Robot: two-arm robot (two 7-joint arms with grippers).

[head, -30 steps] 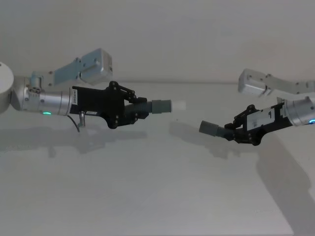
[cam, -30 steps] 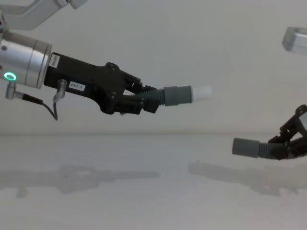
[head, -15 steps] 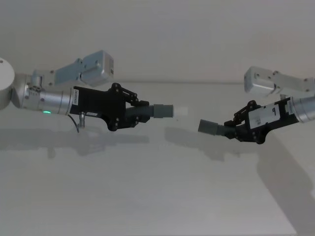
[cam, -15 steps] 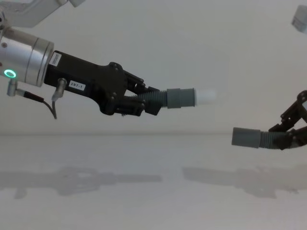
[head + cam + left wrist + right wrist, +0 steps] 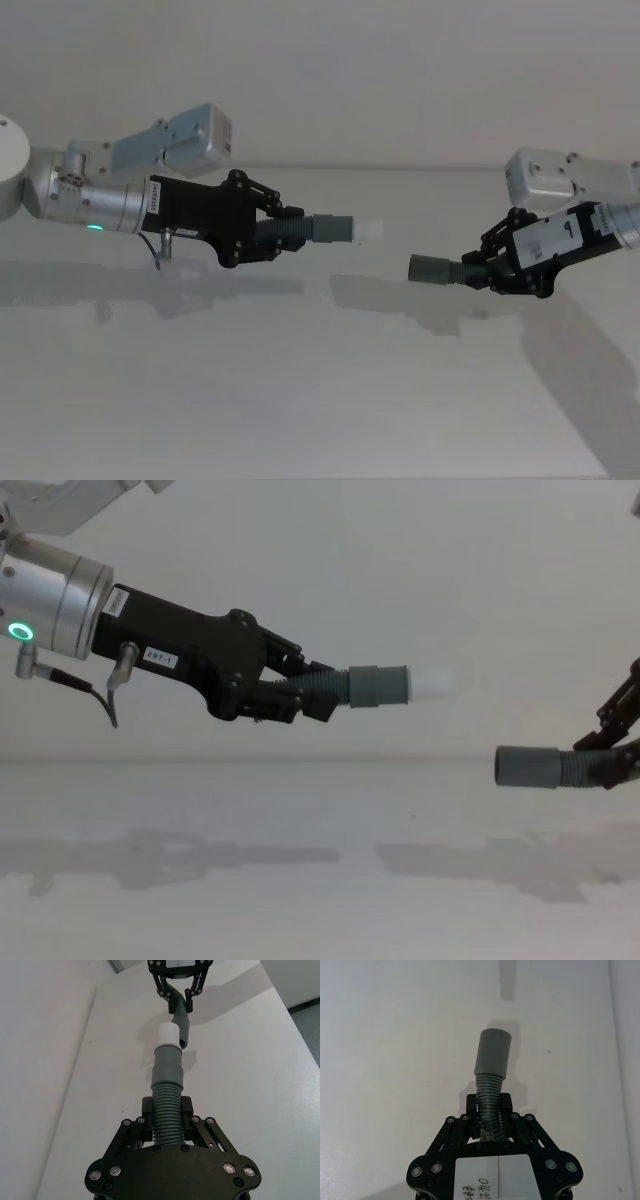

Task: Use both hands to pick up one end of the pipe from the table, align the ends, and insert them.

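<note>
Left gripper [image 5: 300, 692] clamps plug hose [image 5: 378, 686]; right gripper [image 5: 615, 762], chest-view cropped, socket hose [image 5: 530, 767]

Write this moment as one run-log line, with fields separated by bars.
left gripper: shut on plug hose | right gripper: shut on socket hose | alignment: facing, apart, socket hose lower | inserted: no

**Two hose ends face each other across a gap**

On our left, the left gripper [image 5: 290, 230] holds the plug-ended hose piece [image 5: 335, 228] above the tabletop [image 5: 300, 400], plug pointing right. On our right, the right gripper [image 5: 476, 269] holds the socket-ended hose piece [image 5: 432, 268], pointing left, slightly lower, the ends apart.
</note>
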